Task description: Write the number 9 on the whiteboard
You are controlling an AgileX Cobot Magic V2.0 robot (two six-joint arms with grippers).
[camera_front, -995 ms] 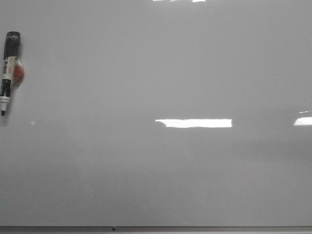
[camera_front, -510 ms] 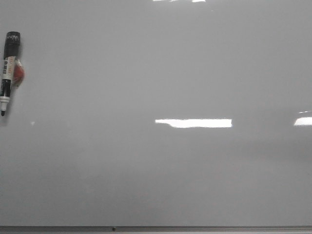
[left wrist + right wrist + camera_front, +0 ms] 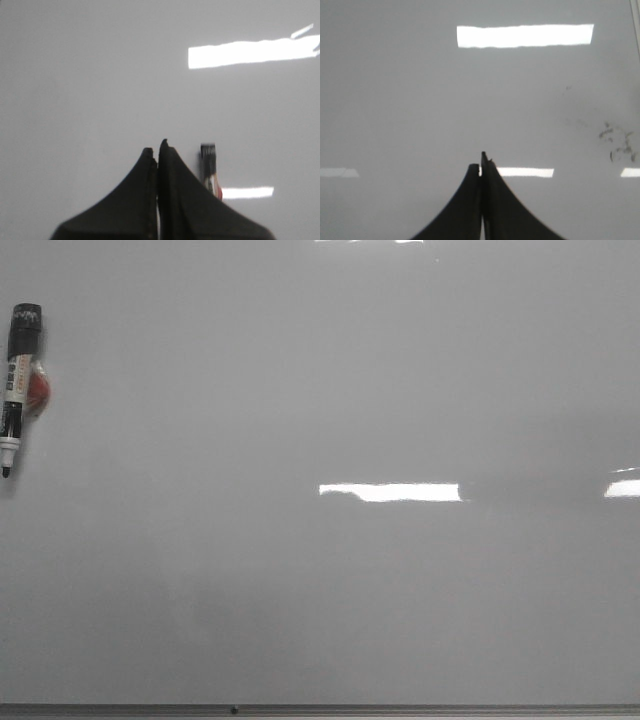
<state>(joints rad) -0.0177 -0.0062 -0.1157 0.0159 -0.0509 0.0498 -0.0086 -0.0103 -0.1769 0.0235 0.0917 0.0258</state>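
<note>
The whiteboard [image 3: 330, 580] fills the front view, glossy pale grey, with a thin grey frame strip [image 3: 320, 709] along its lower edge. No number 9 shows on it in any view. A black-capped marker [image 3: 16, 385] with a white printed barrel lies at the far left, tip pointing down, a small red thing beside it. My left gripper [image 3: 156, 150] is shut and empty above the board, the marker [image 3: 209, 167] close beside its fingers. My right gripper [image 3: 481, 162] is shut and empty over bare board. Neither gripper shows in the front view.
Bright rectangular light reflections [image 3: 390, 492] lie on the board. Faint dark smudges [image 3: 617, 142] mark the board in the right wrist view, near its frame edge [image 3: 635, 25].
The marker has not moved. The bright reflection in the middle of the board has become slightly shorter at its right end, with a faint shadow there.
</note>
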